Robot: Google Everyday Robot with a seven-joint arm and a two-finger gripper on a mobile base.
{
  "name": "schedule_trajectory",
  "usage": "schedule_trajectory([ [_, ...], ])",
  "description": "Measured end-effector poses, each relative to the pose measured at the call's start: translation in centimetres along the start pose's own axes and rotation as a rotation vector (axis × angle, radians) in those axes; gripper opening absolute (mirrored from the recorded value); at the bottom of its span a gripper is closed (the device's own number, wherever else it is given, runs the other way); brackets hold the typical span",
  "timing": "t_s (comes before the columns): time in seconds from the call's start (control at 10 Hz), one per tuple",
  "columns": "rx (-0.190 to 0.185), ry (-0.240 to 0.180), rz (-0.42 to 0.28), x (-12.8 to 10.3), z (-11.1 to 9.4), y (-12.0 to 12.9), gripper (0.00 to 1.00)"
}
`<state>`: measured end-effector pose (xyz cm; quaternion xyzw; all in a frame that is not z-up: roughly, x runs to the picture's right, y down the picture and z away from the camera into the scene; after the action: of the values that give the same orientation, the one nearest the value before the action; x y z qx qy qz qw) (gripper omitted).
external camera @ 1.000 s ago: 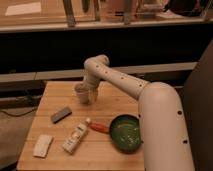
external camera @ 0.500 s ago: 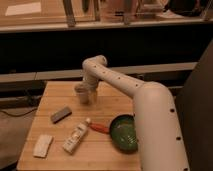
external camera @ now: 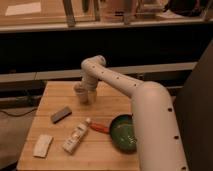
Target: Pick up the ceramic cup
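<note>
**Wooden table, dim room: gripper parked at the cup, no lift yet**

Wooden tabletop [external camera: 57, 97] fills the foreground, with dark shelving and a counter behind it. The ceramic cup [external camera: 80, 90] stands upright near the table's back edge, left of centre and resting on the wood. It is in the same spot as a second ago. The gripper [external camera: 89, 95] is still down at the cup's right side, right against it. From this angle I cannot tell how far open the gripper is, or whether it has hold of the cup.

What has changed is small. Over the last second the arm's [external camera: 120, 85] thick lower link has drifted a little to the left, so it crowds the right rim of the green bowl [external camera: 122, 132] more than before. The wrist end has hardly moved.

My reading is that the approach is done and the grasp is being settled (or has only just closed). The lift is yet to come, since the cup shows no rise off the table.

Nothing else has shifted. The grey block [external camera: 60, 114] lies in front of the cup to the left. The white bottle [external camera: 76, 138] lies on its side nearer the front, with a reddish item [external camera: 99, 128] just beside the bowl. A pale flat pad [external camera: 43, 145] sits at the front left corner. All are well apart from the cup, so a straight upward lift looks unobstructed.
</note>
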<state>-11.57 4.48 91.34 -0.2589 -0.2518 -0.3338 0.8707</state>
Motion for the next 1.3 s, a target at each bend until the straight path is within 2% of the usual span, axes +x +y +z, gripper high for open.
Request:
schedule_trajectory([
  [0.4,0.002,0.003,-0.003,-0.05,0.05,-0.09,0.8],
  [0.6,0.004,0.014,-0.012,-0.12,0.01,-0.12,0.74],
  [0.7,0.007,0.024,-0.018,-0.25,0.0,-0.19,0.61],
  [1.0,0.01,0.034,-0.026,-0.35,-0.04,-0.27,0.34],
  [1.2,0.012,0.038,-0.029,-0.38,-0.08,-0.28,0.12],
  [1.3,0.011,0.039,-0.03,-0.38,-0.04,-0.25,0.06],
])
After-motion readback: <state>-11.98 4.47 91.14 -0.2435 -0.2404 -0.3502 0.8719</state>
